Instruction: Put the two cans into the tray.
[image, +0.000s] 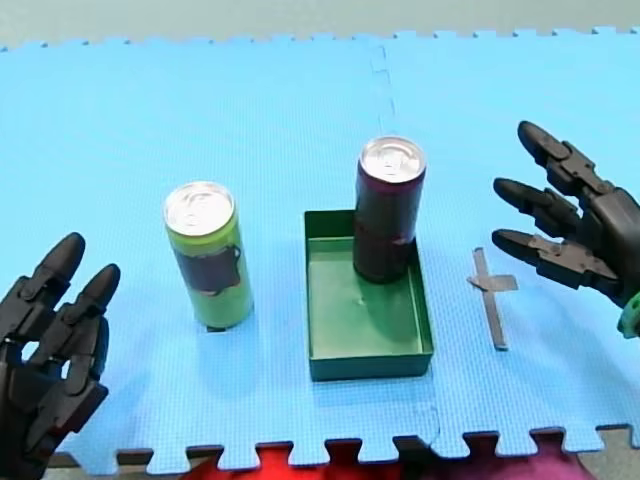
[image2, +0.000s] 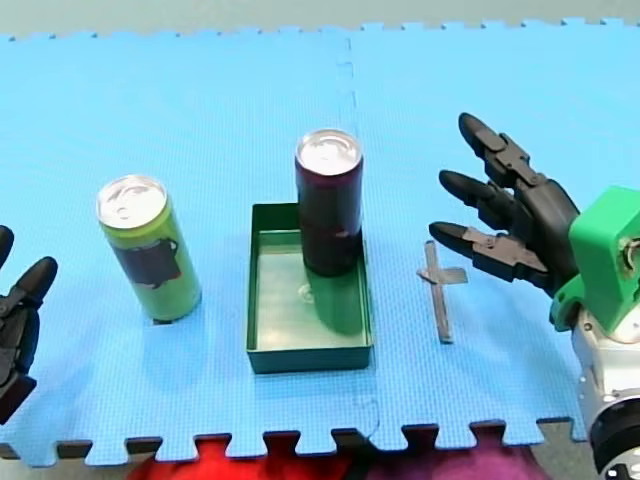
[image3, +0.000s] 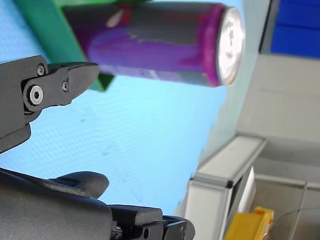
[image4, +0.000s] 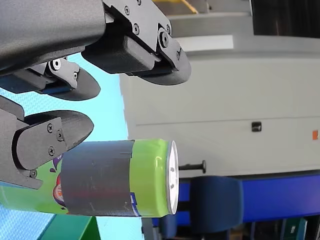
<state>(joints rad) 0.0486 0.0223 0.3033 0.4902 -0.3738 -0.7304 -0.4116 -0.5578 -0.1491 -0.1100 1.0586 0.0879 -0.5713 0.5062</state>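
A dark purple can (image: 388, 210) stands upright at the far end of the green tray (image: 368, 362) in the middle of the blue mat. A green can (image: 208, 255) with a dark band stands upright on the mat, just left of the tray and apart from it. My left hand (image: 55, 330) is at the near left, clear of the green can and holding nothing. My right hand (image: 560, 215) hovers to the right of the tray, a short gap from the purple can. The first wrist view looks past black fingers (image3: 65, 82) at the purple can (image3: 160, 42). The second wrist view has the green can (image4: 115, 177) just beyond black fingers (image4: 50, 132).
A grey tape cross (image: 493, 290) lies on the mat between the tray and my right hand. The mat's jigsaw front edge (image: 330, 450) runs close below the tray, with red and purple cloth beyond it. Open mat stretches behind the cans.
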